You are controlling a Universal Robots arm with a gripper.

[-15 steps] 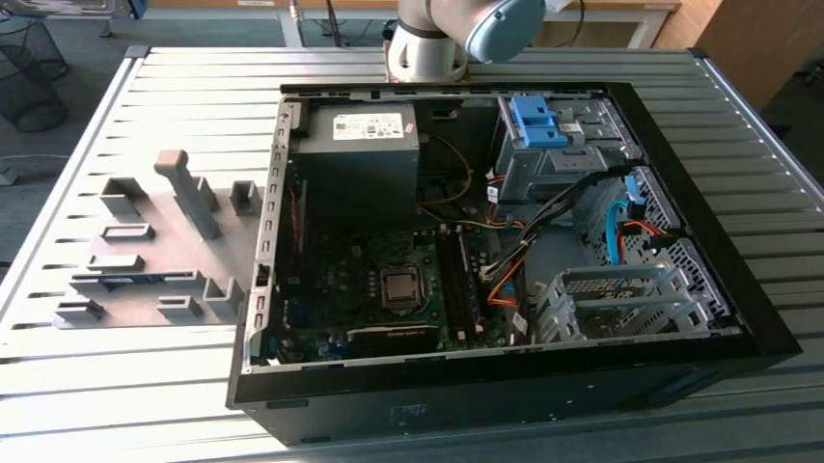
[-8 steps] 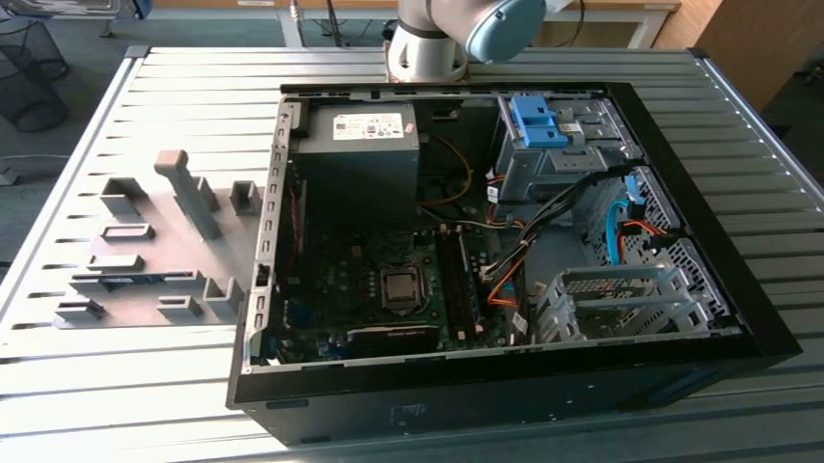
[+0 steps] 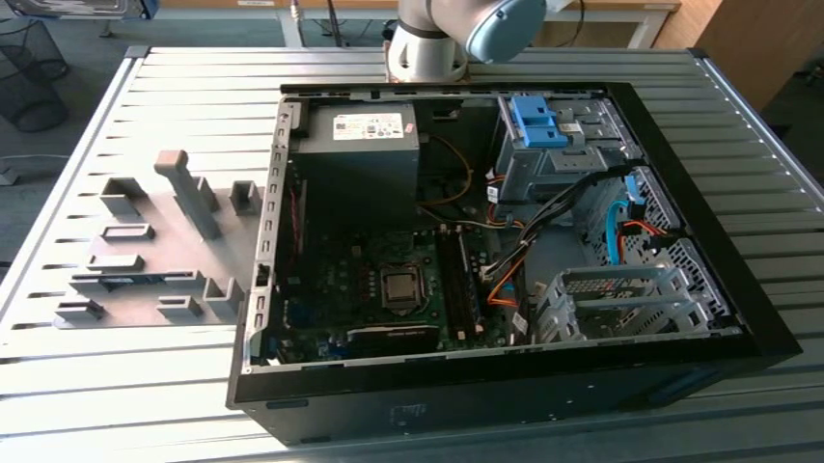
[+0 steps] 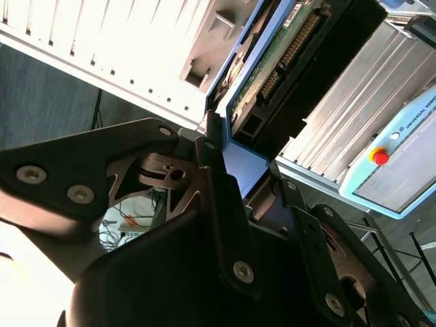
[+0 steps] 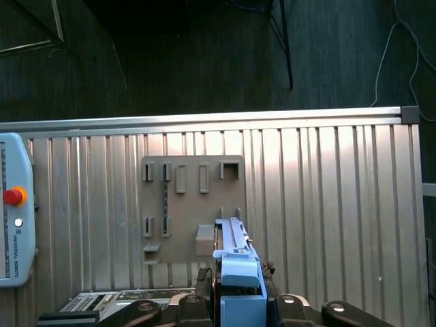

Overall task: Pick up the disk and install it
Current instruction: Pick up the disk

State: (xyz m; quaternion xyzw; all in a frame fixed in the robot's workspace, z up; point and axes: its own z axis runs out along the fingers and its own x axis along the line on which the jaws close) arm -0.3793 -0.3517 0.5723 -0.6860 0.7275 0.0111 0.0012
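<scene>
In both wrist views my gripper is shut on the disk. The black fingers clamp the blue plastic bracket that frames the drive. The drive's green circuit-board side and connector row face the camera in the second wrist view. The first wrist view looks along the disk edge-on; it is held in the air above the slatted metal table, over the grey fixture plate. The open computer case lies on its side in the exterior view, and the arm's base stands behind it.
Inside the case are a power supply, a motherboard, a drive cage with a blue bracket and a silver cage. The grey fixture plate lies toward the exterior view's left. A teach pendant rests on the table.
</scene>
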